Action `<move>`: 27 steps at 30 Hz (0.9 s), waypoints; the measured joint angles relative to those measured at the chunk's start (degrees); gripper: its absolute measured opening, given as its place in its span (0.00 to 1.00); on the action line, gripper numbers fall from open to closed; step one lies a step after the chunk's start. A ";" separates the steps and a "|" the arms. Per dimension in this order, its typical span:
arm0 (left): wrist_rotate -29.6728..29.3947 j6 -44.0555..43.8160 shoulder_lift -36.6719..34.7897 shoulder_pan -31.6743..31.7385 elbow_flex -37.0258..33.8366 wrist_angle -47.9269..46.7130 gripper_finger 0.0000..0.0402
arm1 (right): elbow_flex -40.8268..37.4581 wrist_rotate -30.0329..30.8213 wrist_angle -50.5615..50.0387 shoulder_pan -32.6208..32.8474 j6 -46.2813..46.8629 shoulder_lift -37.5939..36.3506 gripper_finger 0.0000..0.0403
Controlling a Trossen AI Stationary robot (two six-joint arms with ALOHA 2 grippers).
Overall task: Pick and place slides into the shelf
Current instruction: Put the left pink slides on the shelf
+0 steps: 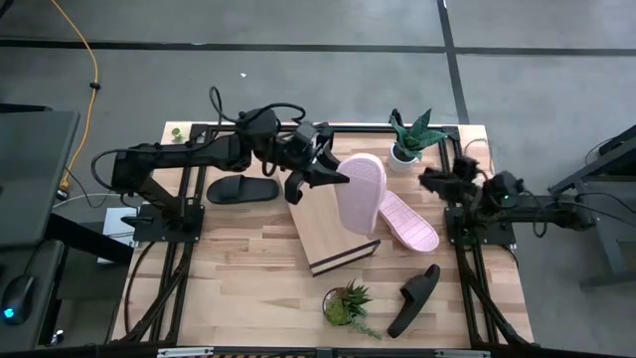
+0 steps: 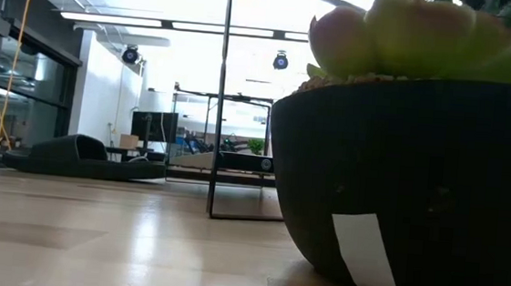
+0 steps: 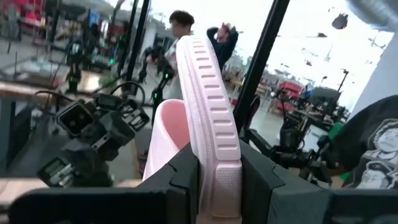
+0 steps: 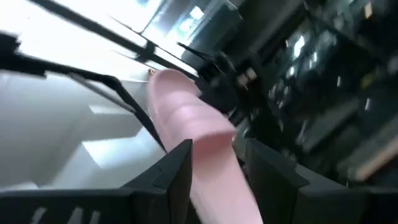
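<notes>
My left gripper (image 1: 333,179) reaches in from the table's left and is shut on a pale pink slide (image 1: 360,194) over the slanted shelf board (image 1: 333,239). A second pink slide (image 1: 409,223) lies by the shelf's right edge, sole up on the table. One black slide (image 1: 241,189) rests on the table left of the shelf and also shows in the low view (image 2: 81,157). The other black slide (image 1: 414,296) lies near the right front. My right gripper (image 1: 425,181) hovers open just beyond the second pink slide; a pink slide (image 4: 186,124) shows ahead between its fingers. My left gripper pinches the pink slide by the ribbed side edge of its sole (image 3: 217,155) between its two fingers (image 3: 186,171). The fingers come level from the table's left. The slide stands on edge, with its strap (image 3: 166,130) to one side. Whether its lower end touches the shelf cannot be told.
A plant in a white pot (image 1: 407,144) stands at the far edge between the two grippers. A dark-potted plant (image 1: 345,303) sits near the front and fills the low view (image 2: 408,182). The shelf's thin black wire frame (image 2: 219,113) rises behind. People show in the room beyond.
</notes>
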 joint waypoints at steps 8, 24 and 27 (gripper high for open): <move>0.56 -4.54 -0.05 0.02 0.00 6.57 0.17 | 23.54 4.54 -31.68 -0.06 -26.98 10.73 0.34; 5.42 -10.21 -0.33 0.06 0.04 17.28 0.17 | 46.25 -3.90 -46.31 3.85 -33.60 26.51 0.34; 7.94 -9.03 -0.33 0.04 0.04 15.70 0.17 | 46.11 -8.43 -45.52 3.91 -23.71 27.69 0.34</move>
